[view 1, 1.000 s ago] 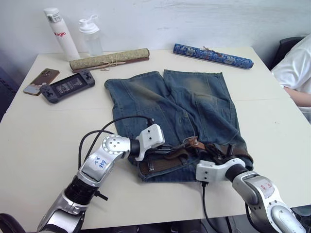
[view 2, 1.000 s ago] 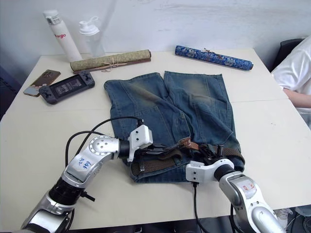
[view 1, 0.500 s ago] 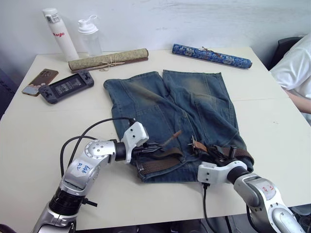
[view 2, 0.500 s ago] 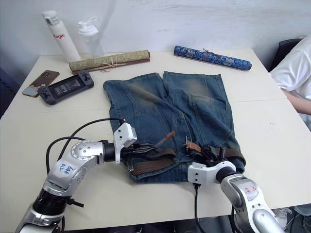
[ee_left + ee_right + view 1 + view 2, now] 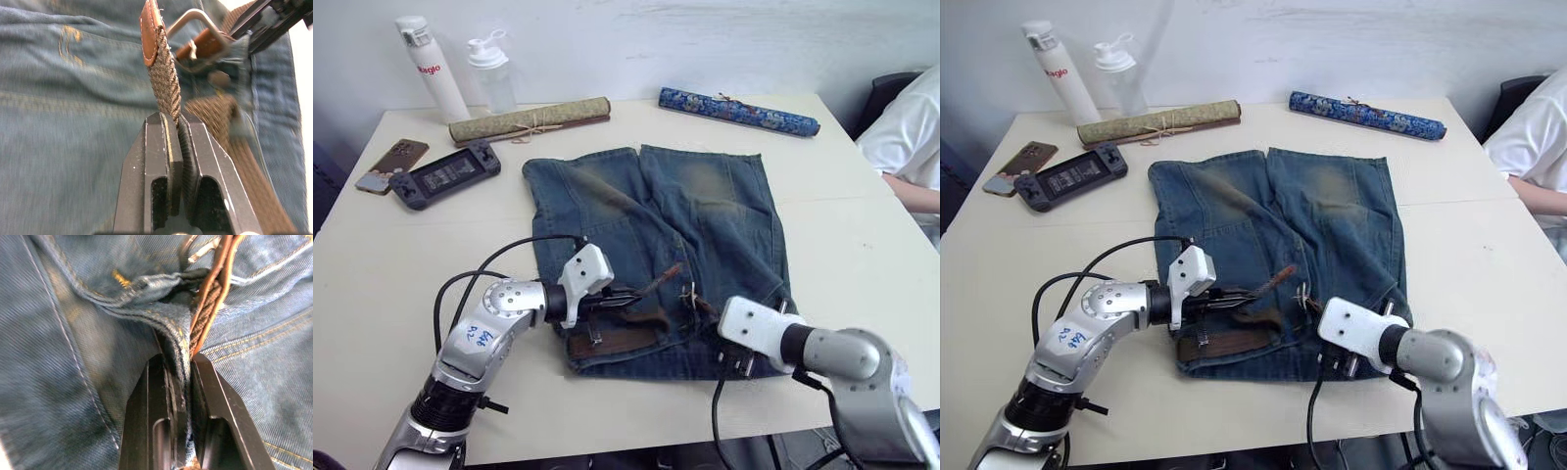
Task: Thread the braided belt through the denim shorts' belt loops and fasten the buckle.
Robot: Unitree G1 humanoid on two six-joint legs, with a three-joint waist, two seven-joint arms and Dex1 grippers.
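Left gripper (image 5: 172, 128) pinches the belt (image 5: 165, 83) near its leather tip, close to the buckle (image 5: 204, 35). Right gripper (image 5: 180, 366) clamps belt and waistband of the shorts (image 5: 705, 211) mid-table. Risk: the limp tip may miss the frame; bunched denim may drag.

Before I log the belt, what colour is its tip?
Tan-brown leather, capping the olive-brown weave of the braided belt; clearest in the left wrist view.

Person (image 5: 913, 147) cut off at edge
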